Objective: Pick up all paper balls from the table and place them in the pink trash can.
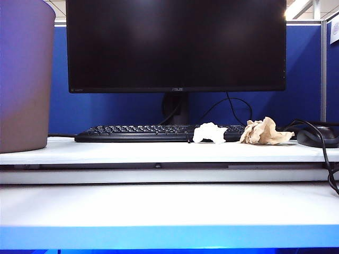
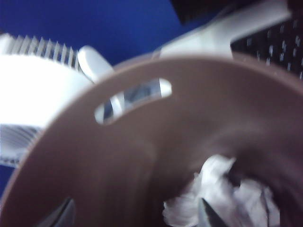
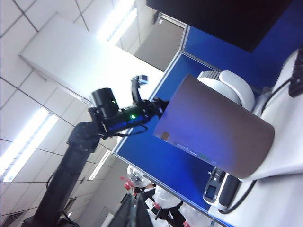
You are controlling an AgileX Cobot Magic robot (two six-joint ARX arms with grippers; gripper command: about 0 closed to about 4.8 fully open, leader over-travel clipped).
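Observation:
The left wrist view looks down into the pink trash can [image 2: 156,142], where one white paper ball [image 2: 222,196] lies at the bottom. My left gripper [image 2: 137,218] hangs open over the can, and the ball lies well below the fingertips [image 2: 207,215]. In the exterior view the trash can [image 1: 24,79] stands at the table's far left. A white paper ball [image 1: 210,133] and a tan paper ball [image 1: 265,132] rest in front of the keyboard, and no gripper shows there. My right gripper [image 3: 136,212] is shut, empty and held in the air, facing the left arm [image 3: 118,116] at the can's mouth.
A large black monitor [image 1: 175,45] stands behind a black keyboard [image 1: 137,132]. A dark mouse [image 1: 318,136] with a trailing cable [image 1: 326,159] lies at the right. A white fan [image 2: 33,75] sits behind the can. A blue partition [image 1: 106,111] closes the back.

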